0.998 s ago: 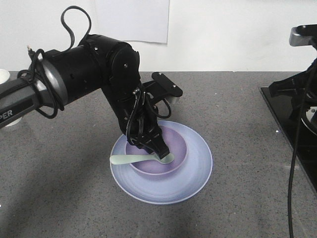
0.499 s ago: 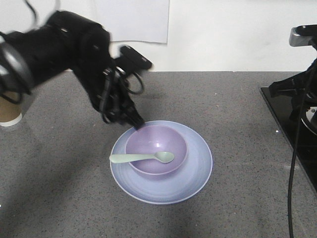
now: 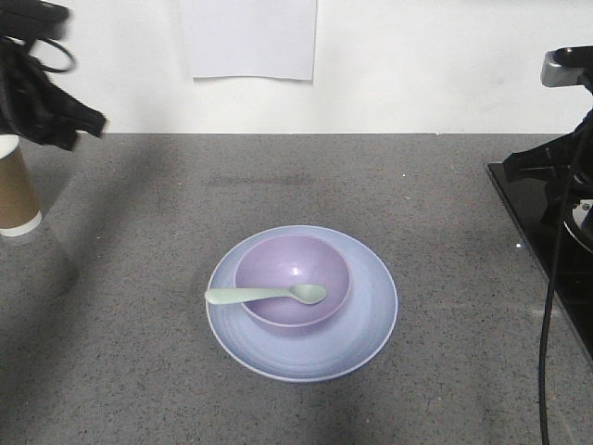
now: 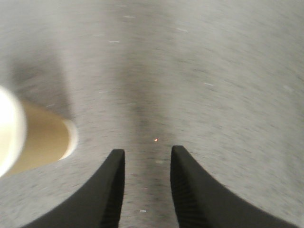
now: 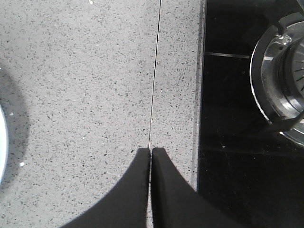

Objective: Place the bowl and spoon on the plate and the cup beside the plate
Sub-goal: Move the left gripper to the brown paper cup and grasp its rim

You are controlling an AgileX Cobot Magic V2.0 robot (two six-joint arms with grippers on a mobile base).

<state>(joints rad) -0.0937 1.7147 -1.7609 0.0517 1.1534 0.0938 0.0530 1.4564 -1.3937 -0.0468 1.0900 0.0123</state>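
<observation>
there is one plate point(image 3: 371, 320), one bowl point(image 3: 296, 260), one spoon point(image 3: 250, 295), one cup point(image 3: 14, 190) and one paper sheet point(image 3: 247, 37).

The counter point(image 3: 445, 195) is a grey speckled, stone-look top. The plate point(image 3: 371, 324) sits flat on it, pretty much in the middle. The cup point(image 3: 17, 195) stands upright way off to the plate's left and a bit further back, well apart from it. Over on the plate's right there's a glossy black cooktop point(image 3: 528, 218) set into the counter, also well apart. A thin seam point(image 5: 154, 71) runs through the stone between plate and cooktop, close to the cooktop's edge.
</observation>
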